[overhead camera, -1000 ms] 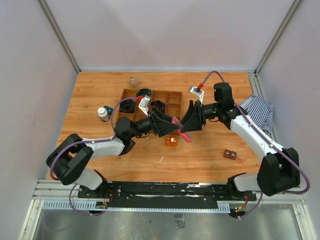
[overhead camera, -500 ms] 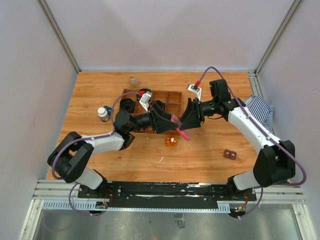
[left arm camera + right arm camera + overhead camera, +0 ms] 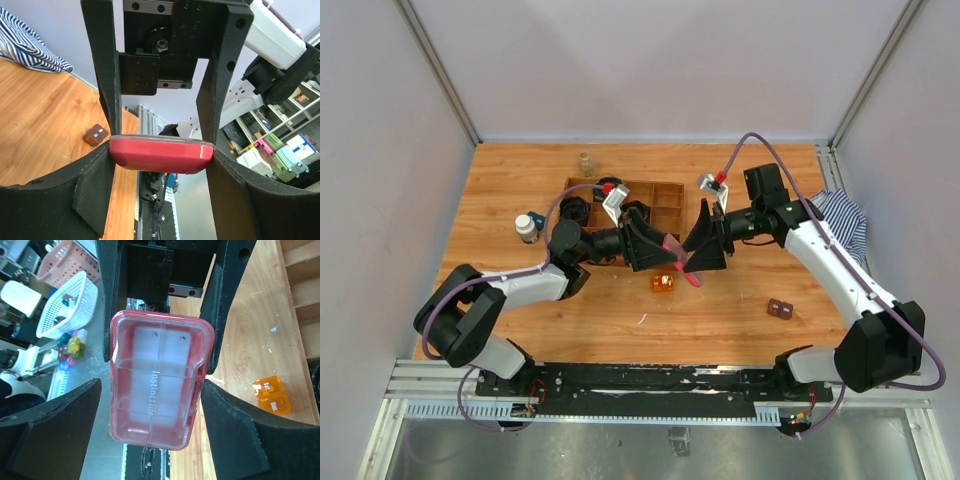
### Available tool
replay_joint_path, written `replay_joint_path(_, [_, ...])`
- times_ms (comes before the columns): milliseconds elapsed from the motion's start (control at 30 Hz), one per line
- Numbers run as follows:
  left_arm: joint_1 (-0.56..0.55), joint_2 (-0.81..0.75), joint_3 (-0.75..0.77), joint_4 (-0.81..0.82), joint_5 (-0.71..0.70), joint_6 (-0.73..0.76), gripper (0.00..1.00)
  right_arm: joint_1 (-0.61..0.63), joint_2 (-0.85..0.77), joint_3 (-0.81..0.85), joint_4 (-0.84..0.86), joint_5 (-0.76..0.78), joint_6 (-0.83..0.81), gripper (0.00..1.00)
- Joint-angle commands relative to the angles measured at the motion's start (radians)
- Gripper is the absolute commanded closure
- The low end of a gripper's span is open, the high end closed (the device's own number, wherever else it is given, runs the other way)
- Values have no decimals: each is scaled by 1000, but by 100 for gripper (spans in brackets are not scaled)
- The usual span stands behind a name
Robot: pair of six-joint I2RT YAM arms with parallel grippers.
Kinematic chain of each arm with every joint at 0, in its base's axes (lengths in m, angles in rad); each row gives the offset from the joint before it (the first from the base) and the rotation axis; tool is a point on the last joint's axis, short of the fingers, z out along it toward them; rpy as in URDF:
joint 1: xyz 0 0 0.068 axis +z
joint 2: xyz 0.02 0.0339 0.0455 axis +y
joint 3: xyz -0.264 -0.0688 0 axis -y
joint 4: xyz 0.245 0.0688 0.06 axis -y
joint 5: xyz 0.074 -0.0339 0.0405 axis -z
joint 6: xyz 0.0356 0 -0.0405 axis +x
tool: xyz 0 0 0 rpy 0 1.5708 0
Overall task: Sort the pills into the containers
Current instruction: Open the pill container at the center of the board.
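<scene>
Right wrist nudged slightly toward the near edge; pink translucent box (image 3: 156,380) hangs in the air between both arms, broad face turned to the right gripper, left gripper (image 3: 161,156) clamped on one end, right gripper (image 3: 152,387) straddling the other, can't tell if it's biting.

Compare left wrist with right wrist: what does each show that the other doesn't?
Left wrist only: the pink box edge-on, pinched between the fingers of the left gripper; a small brown block on the table; the striped cloth.
Right wrist only: the box's broad clear face with inner dividers and printed lettering; the orange block; a corner of the wooden tray. Whether the right gripper actually presses the box is unclear.
Both: the pink box flanked by both grippers' fingers, above the wooden table.
</scene>
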Motion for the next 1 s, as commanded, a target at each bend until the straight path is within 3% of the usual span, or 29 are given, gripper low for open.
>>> replay_joint_path(0, [11, -31, 30, -72, -19, 40, 100, 57, -32, 41, -79, 44, -85, 19])
replay_joint_path(267, [10, -42, 35, -82, -49, 43, 100, 91, -16, 32, -54, 102, -37, 22])
replay_joint_path(333, [9, -44, 36, -81, -55, 44, 100, 91, -14, 27, -33, 89, -13, 33])
replay_joint_path(400, [9, -50, 32, -83, -72, 43, 98, 91, -15, 21, -14, 78, 14, 53])
replay_joint_path(467, [9, -57, 31, -81, -89, 44, 94, 91, -17, 12, 7, 66, 36, 66])
replay_joint_path(567, [9, -68, 27, -66, -111, 40, 74, 81, -18, -2, 41, 36, 74, 77])
replay_joint_path(733, [9, -98, -8, 17, -141, 30, 27, 48, -20, -21, 92, -17, 128, 89])
replay_joint_path(833, [9, -137, -38, 31, -170, 65, 13, 32, -28, -34, 130, -38, 170, 91])
replay_joint_path(967, [9, -209, -99, 38, -218, 142, 3, 17, -40, -52, 183, -59, 215, 92])
